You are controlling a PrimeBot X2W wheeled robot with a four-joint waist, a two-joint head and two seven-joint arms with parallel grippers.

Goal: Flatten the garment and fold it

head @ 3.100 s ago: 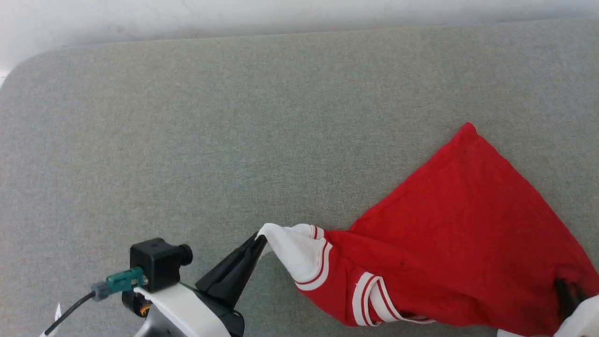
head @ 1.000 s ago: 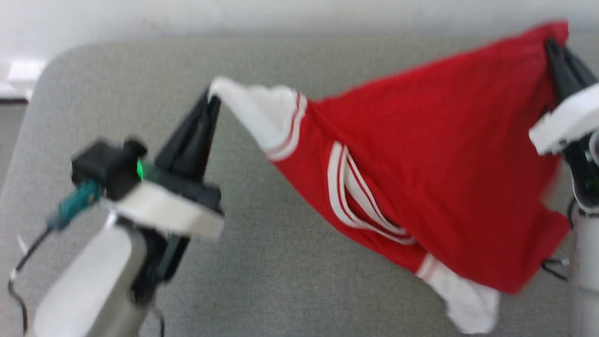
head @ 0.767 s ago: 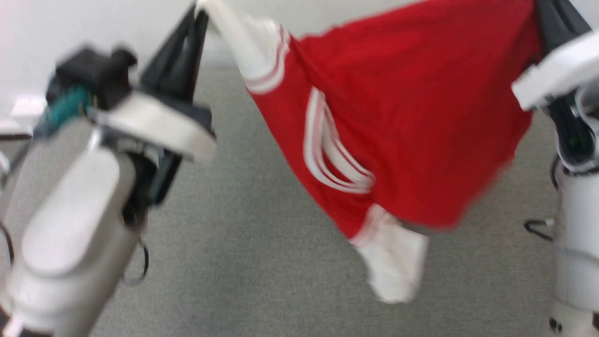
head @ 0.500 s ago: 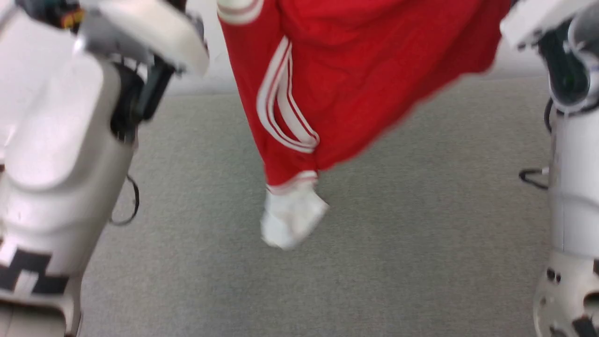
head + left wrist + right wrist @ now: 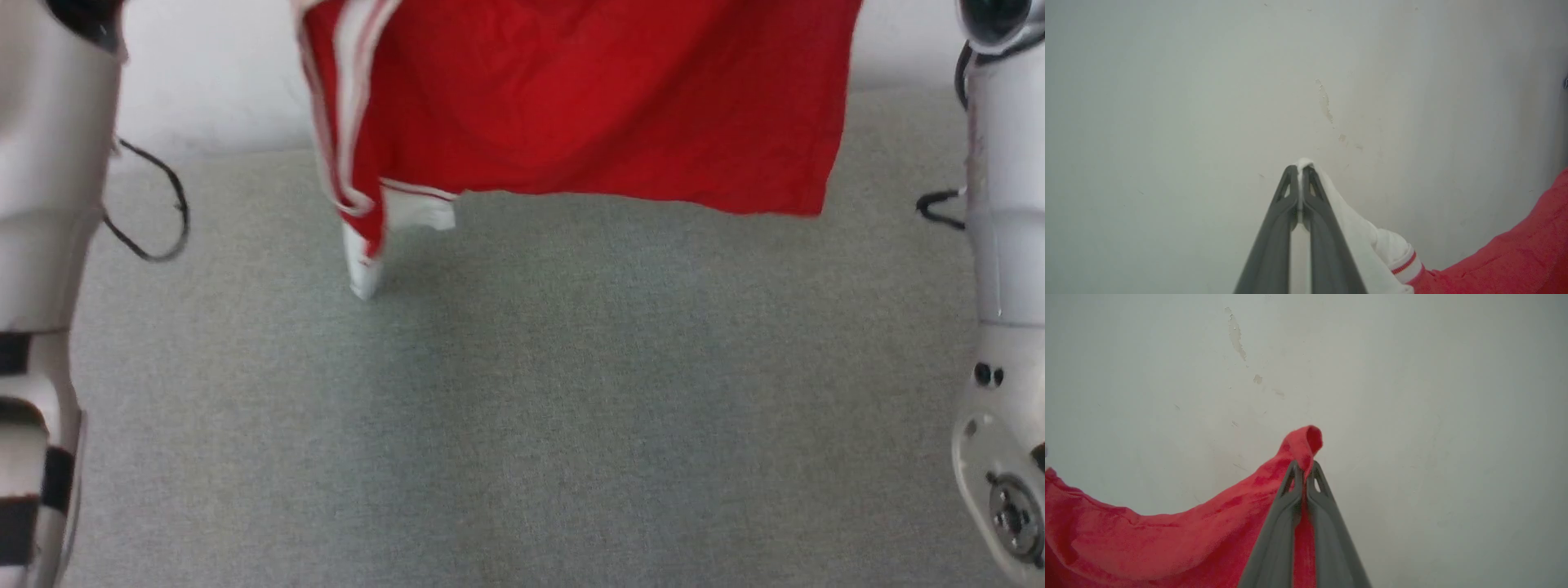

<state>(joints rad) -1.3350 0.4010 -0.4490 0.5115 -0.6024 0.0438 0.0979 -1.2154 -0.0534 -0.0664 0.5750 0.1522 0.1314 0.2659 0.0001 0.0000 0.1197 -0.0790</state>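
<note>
The garment [image 5: 588,106] hangs in the air above the grey padded surface [image 5: 522,408], stretched sideways between the two arms and clear of the padding. The left gripper [image 5: 1300,169] is pinched tight on the tip of a white sleeve, and the cloth runs away from its fingers toward the robot's right. The right gripper [image 5: 1304,467] is clamped on a fold of red fabric (probably a hem corner, though the wrist view is too close to be sure), with the cloth sagging away toward the left. The shirt's long axis therefore runs left to right, and its body drops below both sets of fingers. Neither arm is nearer; each holds one end.

The other white sleeve [image 5: 363,261] dangles lowest, on the left side, and would likely reach the padding first if the arms lowered, so it may bunch under the body.

The side facing the head camera is plain red apart from the striped trim; no lettering, brand or label can be read.
</note>
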